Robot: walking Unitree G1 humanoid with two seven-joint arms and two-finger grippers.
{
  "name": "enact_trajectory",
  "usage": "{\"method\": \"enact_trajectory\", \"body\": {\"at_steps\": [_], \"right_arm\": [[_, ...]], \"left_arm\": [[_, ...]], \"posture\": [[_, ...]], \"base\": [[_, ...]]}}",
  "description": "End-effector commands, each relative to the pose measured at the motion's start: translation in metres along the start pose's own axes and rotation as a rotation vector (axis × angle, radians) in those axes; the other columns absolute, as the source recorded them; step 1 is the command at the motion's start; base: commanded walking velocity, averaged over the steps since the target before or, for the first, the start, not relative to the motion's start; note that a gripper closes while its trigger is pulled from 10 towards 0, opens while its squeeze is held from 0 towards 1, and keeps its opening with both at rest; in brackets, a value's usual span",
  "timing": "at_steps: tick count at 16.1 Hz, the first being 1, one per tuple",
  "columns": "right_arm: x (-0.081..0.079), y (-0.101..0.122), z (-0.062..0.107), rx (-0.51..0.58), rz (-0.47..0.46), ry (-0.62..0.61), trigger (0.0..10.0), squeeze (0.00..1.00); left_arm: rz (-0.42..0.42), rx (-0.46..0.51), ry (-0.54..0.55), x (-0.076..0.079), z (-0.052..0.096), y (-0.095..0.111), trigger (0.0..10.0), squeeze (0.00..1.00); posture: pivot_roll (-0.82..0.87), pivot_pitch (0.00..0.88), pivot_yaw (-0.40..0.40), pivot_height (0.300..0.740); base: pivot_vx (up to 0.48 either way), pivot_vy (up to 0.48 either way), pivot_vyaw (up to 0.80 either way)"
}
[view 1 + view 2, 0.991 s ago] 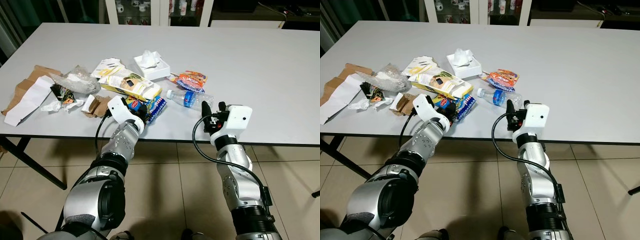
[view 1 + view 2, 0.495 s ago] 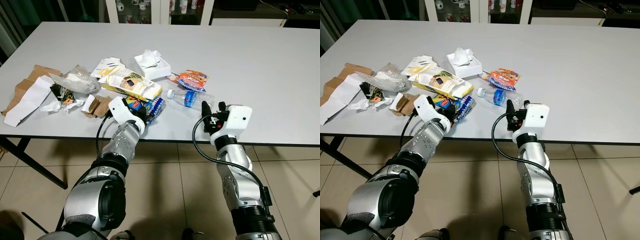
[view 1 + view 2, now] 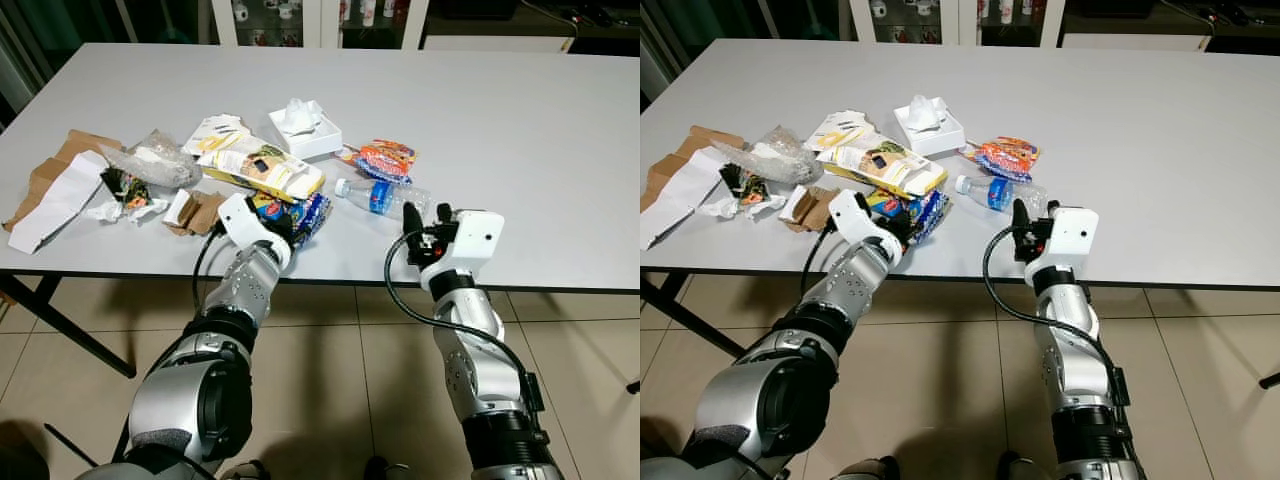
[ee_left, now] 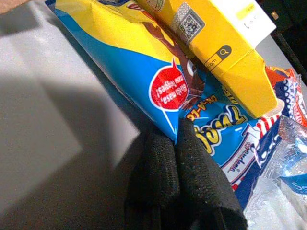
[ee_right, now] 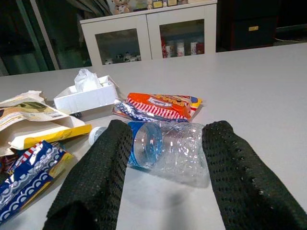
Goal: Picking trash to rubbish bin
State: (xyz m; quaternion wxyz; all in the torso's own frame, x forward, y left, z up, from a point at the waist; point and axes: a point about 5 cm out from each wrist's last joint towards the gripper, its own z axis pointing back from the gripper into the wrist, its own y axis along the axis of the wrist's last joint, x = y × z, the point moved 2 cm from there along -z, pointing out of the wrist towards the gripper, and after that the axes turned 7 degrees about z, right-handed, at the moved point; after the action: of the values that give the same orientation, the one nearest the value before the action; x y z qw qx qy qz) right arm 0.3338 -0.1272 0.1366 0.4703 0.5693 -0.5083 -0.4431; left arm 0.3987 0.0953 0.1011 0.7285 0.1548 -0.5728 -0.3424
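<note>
On the grey table (image 3: 520, 120), torn brown paper (image 3: 55, 185) and a clear plastic bag (image 3: 150, 160) lie leftmost. The left gripper (image 4: 180, 143), fingers pressed together, touches a blue-and-yellow snack packet (image 4: 144, 72) beneath a yellow box (image 4: 225, 43) bearing a QR code. Rightward, the right gripper (image 5: 165, 158), fingers spread, faces a crushed plastic bottle (image 5: 165, 151), blue-labelled, before an orange wrapper (image 5: 160, 104) and white box (image 5: 86, 96).

A crinkled clear plastic bottle (image 5: 168, 151) and glossy foil snack bag (image 4: 144, 72) lie on the matt grey table (image 3: 520, 130).
</note>
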Motion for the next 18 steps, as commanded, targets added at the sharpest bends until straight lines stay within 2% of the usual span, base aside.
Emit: {"method": "enact_trajectory", "body": {"at_steps": [1,2,4,5,11,16,17,18], "right_arm": [[-0.001,0.001,-0.003,-0.006,-0.007,0.003,10.0,0.0],[-0.002,0.0,-0.003,-0.008,-0.007,0.007,10.0,0.0],[-0.012,-0.002,-0.002,-0.026,-0.034,0.096,10.0,0.0],[-0.024,-0.002,0.0,-0.033,-0.042,0.212,10.0,0.0],[-0.057,0.0,0.015,-0.059,-0.131,0.511,10.0,0.0],[-0.063,-0.001,0.02,-0.078,-0.15,0.588,10.0,0.0],[-0.064,-0.001,0.019,-0.081,-0.146,0.588,10.0,0.0],[-0.064,-0.001,0.018,-0.079,-0.141,0.586,10.0,0.0]], "left_arm": [[0.0,-0.141,0.063,-0.015,0.005,-0.036,0.0,0.0],[-0.004,-0.143,0.058,-0.014,0.005,-0.037,0.0,0.0],[-0.019,-0.147,0.041,-0.012,0.005,-0.038,0.0,0.0],[-0.024,-0.15,0.035,-0.012,0.005,-0.039,0.0,0.0],[-0.032,-0.153,0.028,-0.011,0.005,-0.04,0.0,0.0],[-0.037,-0.154,0.021,-0.01,0.005,-0.04,0.0,0.0],[-0.079,-0.171,-0.057,0.0,0.004,-0.042,0.0,0.0],[-0.192,-0.139,-0.199,0.021,0.004,-0.038,6.1,0.0]], "posture": [[-0.04,0.135,0.014,0.74],[-0.04,0.134,0.014,0.74],[-0.04,0.133,0.014,0.74],[-0.04,0.133,0.014,0.74],[-0.04,0.132,0.014,0.74],[-0.03,0.123,0.015,0.74],[-0.03,0.116,0.014,0.74],[-0.03,0.111,0.015,0.74]], "base": [[0.0,0.0,0.0],[0.0,0.0,0.0],[0.0,0.0,0.0],[0.0,0.0,0.0],[0.0,0.0,0.0],[0.0,0.0,0.0],[0.0,0.0,0.0],[0.0,0.0,0.0]]}}
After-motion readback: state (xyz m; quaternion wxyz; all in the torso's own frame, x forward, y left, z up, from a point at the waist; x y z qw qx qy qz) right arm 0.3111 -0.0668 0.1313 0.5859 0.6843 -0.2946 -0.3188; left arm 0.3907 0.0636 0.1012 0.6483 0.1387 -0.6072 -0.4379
